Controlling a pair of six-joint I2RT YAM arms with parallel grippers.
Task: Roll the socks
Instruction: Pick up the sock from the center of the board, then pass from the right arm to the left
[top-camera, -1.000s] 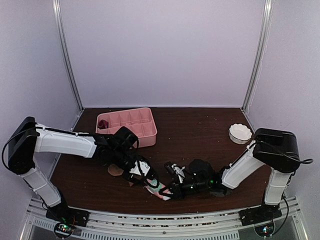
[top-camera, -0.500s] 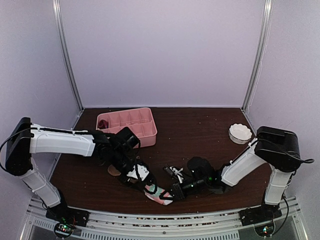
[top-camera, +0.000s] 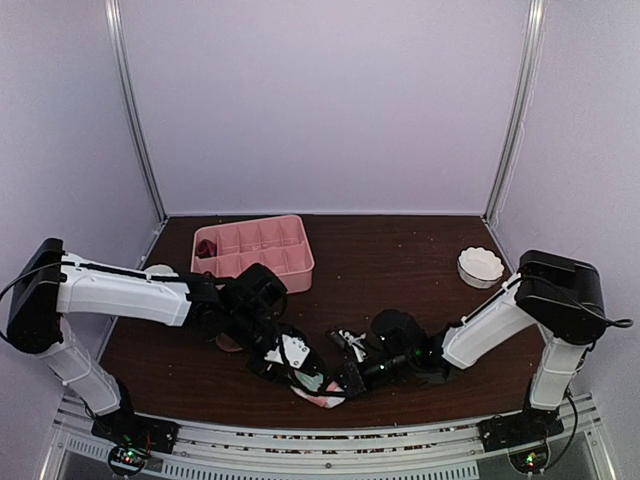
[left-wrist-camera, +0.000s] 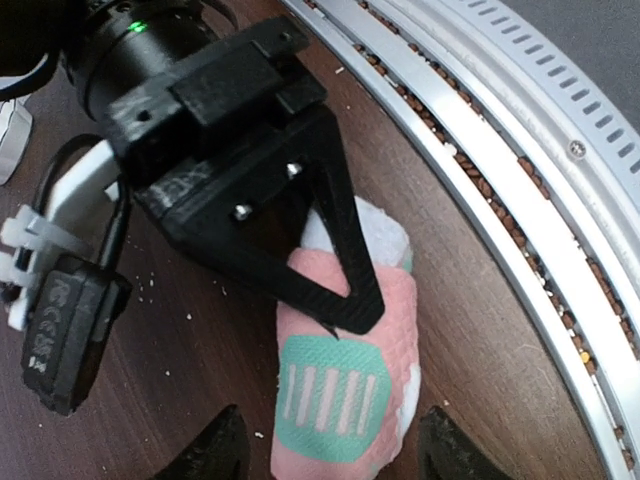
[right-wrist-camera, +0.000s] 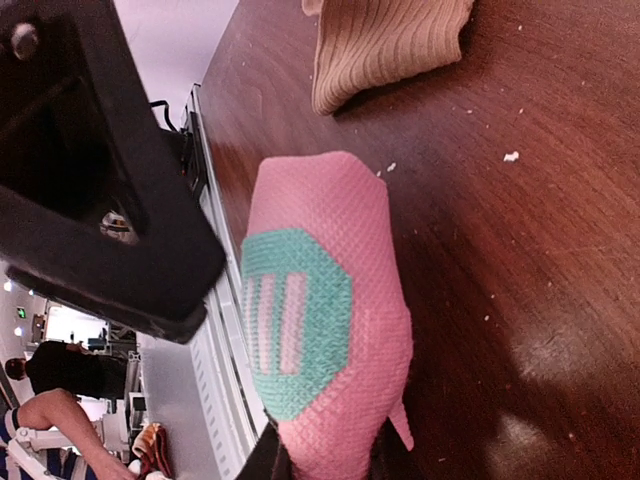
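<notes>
A pink sock (left-wrist-camera: 345, 330) with a mint-green patch lies rolled up near the table's front edge, also showing as the sock (top-camera: 322, 390) and the sock (right-wrist-camera: 330, 300). My right gripper (right-wrist-camera: 325, 465) is shut on one end of it; its black finger (left-wrist-camera: 335, 250) lies across the roll. My left gripper (left-wrist-camera: 335, 455) is open, its two fingertips (left-wrist-camera: 218, 450) standing either side of the roll's other end without pinching it. A tan sock (right-wrist-camera: 390, 40) lies flat beyond the roll, mostly hidden under my left arm in the top view (top-camera: 229, 343).
A pink divided tray (top-camera: 262, 245) stands at the back left, with a dark red bundle (top-camera: 206, 248) in its left end. A white scalloped bowl (top-camera: 480, 266) sits at the right. The metal rail (left-wrist-camera: 520, 130) runs along the near edge, close to the roll.
My left gripper has slid nearer the front edge, over the roll. The pink sock has shifted slightly toward the front edge. My right gripper keeps its hold.
</notes>
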